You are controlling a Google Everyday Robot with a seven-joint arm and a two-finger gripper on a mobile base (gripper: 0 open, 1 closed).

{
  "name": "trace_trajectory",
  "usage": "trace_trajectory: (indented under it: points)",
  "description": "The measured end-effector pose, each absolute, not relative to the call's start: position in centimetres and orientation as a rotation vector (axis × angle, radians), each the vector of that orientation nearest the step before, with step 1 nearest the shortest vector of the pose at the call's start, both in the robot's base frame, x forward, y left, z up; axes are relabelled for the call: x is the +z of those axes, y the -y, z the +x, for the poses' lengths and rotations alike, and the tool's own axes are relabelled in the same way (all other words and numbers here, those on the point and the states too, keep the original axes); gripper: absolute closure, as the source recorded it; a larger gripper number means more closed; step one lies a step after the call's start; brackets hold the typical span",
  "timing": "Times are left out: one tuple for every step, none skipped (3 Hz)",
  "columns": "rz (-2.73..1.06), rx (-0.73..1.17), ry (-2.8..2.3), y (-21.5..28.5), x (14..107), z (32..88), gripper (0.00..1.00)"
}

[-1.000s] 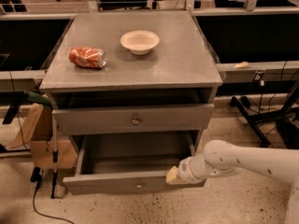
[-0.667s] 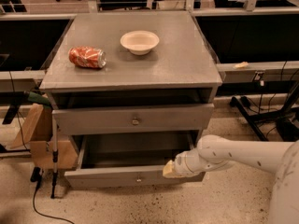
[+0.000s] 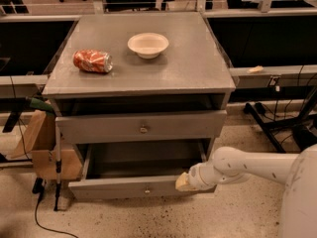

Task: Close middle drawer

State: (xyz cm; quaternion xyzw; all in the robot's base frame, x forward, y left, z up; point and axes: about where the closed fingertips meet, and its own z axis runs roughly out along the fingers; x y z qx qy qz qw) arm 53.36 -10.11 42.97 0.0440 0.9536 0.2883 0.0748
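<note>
Since 1.0 s ago: the gripper [image 3: 182,182] had shifted slightly left along the drawer front, and more of the white arm [image 3: 247,165] filled the lower right of the frame. The drawer front stood marginally higher in the frame, so it appeared a little further in.

Lower centre: the tan-tipped gripper lay against the right part of the front panel of the middle drawer [image 3: 114,189], a wide grey-painted wooden drawer with a low flat front and a small dull round knob [image 3: 147,190]. Gripper opening: cannot tell. It appeared to hold nothing. The arm ran in from the right.

The middle drawer was pulled well out over the speckled floor [image 3: 148,222], its deep box bare inside as far as seen.

Above it: a taller-fronted grey drawer [image 3: 99,128] with a shinier brass knob [image 3: 143,129], only slightly out. A dark gap lay between it and the top.

Left edge: a brown cardboard box [image 3: 42,143] beside the grey cabinet [image 3: 198,68].

On the cabinet top, left: a crushed red drink can [image 3: 92,61] on its side. Further back, centre: a shallow cream bowl [image 3: 148,44], upright, well apart from the can.
</note>
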Motion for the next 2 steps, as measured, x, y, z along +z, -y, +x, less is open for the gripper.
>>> trace_trajectory:
  points:
    - [0.133, 0.864, -2.861, 10.13, 43.13, 53.11, 1.0]
    - [0.145, 0.837, -2.842, 10.4, 43.6, 53.98, 1.0]
